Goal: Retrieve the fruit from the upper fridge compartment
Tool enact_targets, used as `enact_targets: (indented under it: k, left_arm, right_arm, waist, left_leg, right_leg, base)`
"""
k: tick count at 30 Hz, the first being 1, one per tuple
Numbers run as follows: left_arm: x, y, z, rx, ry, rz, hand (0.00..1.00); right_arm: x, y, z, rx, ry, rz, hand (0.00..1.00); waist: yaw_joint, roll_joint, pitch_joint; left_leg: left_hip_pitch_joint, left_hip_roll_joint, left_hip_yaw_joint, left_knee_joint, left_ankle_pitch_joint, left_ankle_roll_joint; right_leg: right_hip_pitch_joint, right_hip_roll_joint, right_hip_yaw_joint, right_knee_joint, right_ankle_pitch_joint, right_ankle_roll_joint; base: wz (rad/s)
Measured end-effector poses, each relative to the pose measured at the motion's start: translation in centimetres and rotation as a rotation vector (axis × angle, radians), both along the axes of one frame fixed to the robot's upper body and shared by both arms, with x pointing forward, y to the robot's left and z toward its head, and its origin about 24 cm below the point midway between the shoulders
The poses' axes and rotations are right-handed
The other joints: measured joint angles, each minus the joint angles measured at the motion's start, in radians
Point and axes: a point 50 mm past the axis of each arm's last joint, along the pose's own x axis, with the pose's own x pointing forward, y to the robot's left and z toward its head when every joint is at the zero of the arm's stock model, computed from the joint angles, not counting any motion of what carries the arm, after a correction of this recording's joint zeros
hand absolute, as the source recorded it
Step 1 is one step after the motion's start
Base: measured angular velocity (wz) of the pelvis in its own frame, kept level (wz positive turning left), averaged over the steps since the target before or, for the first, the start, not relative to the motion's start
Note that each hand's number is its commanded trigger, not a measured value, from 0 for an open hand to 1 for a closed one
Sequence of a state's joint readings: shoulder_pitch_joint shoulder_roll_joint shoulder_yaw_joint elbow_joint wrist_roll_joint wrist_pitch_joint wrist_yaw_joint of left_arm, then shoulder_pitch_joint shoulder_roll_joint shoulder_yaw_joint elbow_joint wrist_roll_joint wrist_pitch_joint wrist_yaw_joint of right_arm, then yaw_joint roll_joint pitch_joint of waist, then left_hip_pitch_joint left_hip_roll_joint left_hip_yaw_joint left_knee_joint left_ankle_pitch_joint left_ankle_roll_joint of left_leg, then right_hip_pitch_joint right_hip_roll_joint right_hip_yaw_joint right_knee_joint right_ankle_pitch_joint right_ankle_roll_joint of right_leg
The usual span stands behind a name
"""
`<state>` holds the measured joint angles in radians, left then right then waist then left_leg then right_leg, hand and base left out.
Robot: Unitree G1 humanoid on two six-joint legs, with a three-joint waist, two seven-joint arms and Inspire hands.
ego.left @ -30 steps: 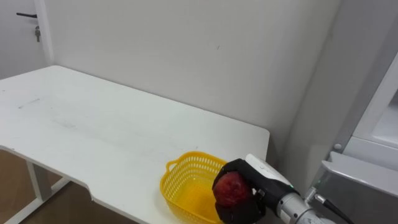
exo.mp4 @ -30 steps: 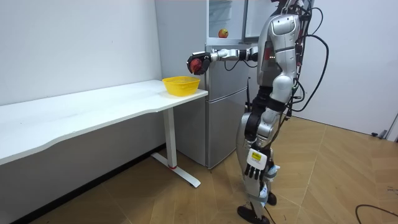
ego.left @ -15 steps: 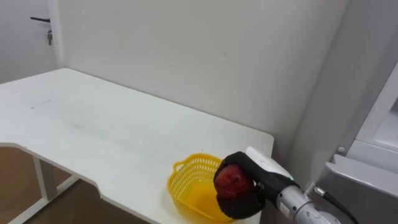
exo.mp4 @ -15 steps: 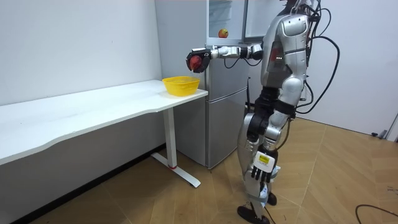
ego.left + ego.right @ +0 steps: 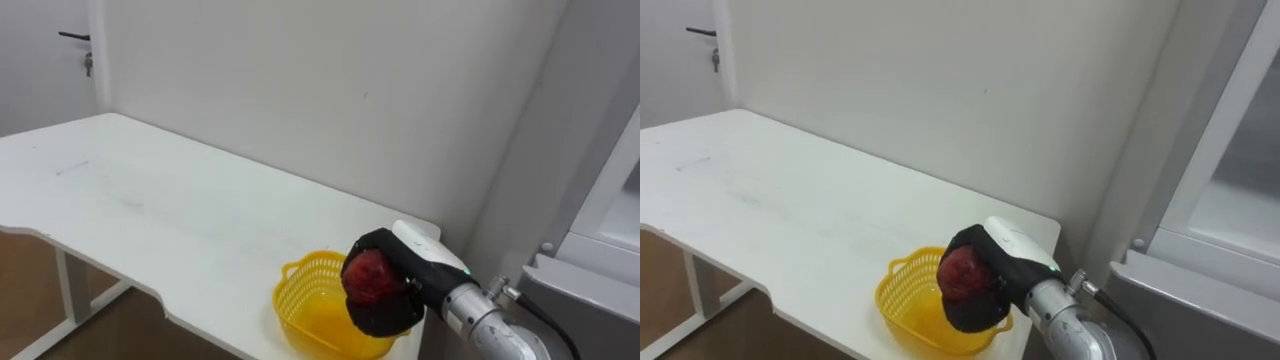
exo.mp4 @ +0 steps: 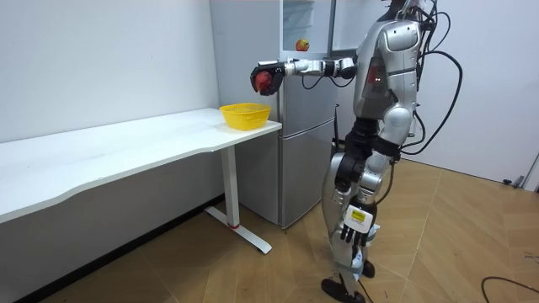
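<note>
Curled fingers of the black right hand (image 5: 395, 305) grasp the round dark-red apple (image 5: 368, 278), holding it above the right edge of the yellow plastic mesh basket (image 5: 296, 302) at the white table's (image 5: 150, 210) right end, probably to drop it inside. The left hand (image 6: 349, 231) hangs beside the thigh; whether it is clenched cannot be told.

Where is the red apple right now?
The apple sits in the right hand, held in the air just above the basket at the end of the table beside the fridge, lower right in the eye views.
</note>
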<state>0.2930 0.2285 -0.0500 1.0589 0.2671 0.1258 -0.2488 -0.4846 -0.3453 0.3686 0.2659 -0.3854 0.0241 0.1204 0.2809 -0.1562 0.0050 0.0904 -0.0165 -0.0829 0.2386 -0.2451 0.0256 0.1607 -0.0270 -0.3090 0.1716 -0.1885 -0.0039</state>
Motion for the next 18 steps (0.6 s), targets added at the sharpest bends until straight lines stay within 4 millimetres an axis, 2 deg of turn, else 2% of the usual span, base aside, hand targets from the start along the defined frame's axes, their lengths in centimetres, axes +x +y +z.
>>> enact_targets:
  k: [3, 8, 10, 11, 12, 13, 18]
  left_arm:
    - [-0.2, 0.1, 0.0, -0.003, 0.008, 0.001, 0.0]
    - [-0.6, 0.3, 0.1, -0.003, 0.017, 0.023, 0.0]
    - [-0.7, 0.3, 0.2, -0.005, 0.022, 0.032, 0.0]
    - [-0.6, 0.3, 0.2, -0.002, 0.023, 0.032, 0.0]
    - [-0.6, 0.4, 0.2, -0.001, 0.021, 0.031, 0.0]
    - [-0.5, 0.4, 0.2, -0.001, 0.017, 0.032, 0.0]
    - [-0.7, 0.4, 0.2, 0.003, 0.031, 0.037, 0.0]
  right_arm:
    - [0.0, 0.0, 0.0, 0.0, 0.001, -0.002, 1.0]
    - [0.1, -0.3, -0.2, -0.004, 0.006, -0.024, 1.0]
    - [0.2, -0.5, -0.5, -0.008, 0.022, -0.038, 1.0]
    - [0.2, -0.8, -0.9, -0.012, 0.039, -0.051, 0.84]
    - [0.3, -1.0, -1.2, -0.016, 0.05, -0.06, 0.05]
    - [0.3, -1.4, -1.8, -0.022, 0.078, -0.082, 0.0]
    - [0.4, -2.4, -3.3, -0.033, 0.155, -0.141, 0.0]
  waist:
    - [-0.001, 0.0, 0.002]
    - [0.005, -0.003, 0.0147]
    - [0.009, -0.004, 0.0151]
    - [0.017, -0.005, 0.0141]
    - [0.021, -0.006, 0.014]
    - [0.026, -0.008, 0.0126]
    - [0.033, -0.018, 0.0127]
  left_leg:
    - [-0.006, 0.0, -0.005, 0.001, 0.0, 0.0]
    - [-0.009, -0.005, -0.012, 0.001, 0.0, 0.0]
    - [-0.008, -0.007, -0.015, 0.001, 0.0, 0.0]
    - [-0.007, -0.007, -0.015, 0.001, 0.001, 0.001]
    - [-0.007, -0.008, -0.015, 0.001, 0.001, 0.001]
    - [-0.007, -0.009, -0.018, 0.003, 0.001, 0.002]
    - [-0.006, -0.013, -0.03, 0.006, 0.003, 0.005]
  right_leg:
    - [0.0, -0.002, -0.016, -0.001, 0.0, 0.0]
    - [0.001, -0.003, -0.024, -0.001, 0.0, 0.0]
    - [0.0, -0.004, -0.025, -0.001, 0.0, 0.0]
    - [0.001, -0.005, -0.024, -0.001, 0.0, 0.001]
    - [0.001, -0.005, -0.024, -0.001, 0.0, 0.001]
    - [0.001, -0.006, -0.022, -0.001, 0.0, 0.001]
    - [0.005, -0.008, -0.021, -0.001, -0.001, 0.002]
  base:
    - [0.08]
    - [0.05]
    - [0.0]
    - [0.0]
    - [0.0]
    - [0.05]
    - [0.06]
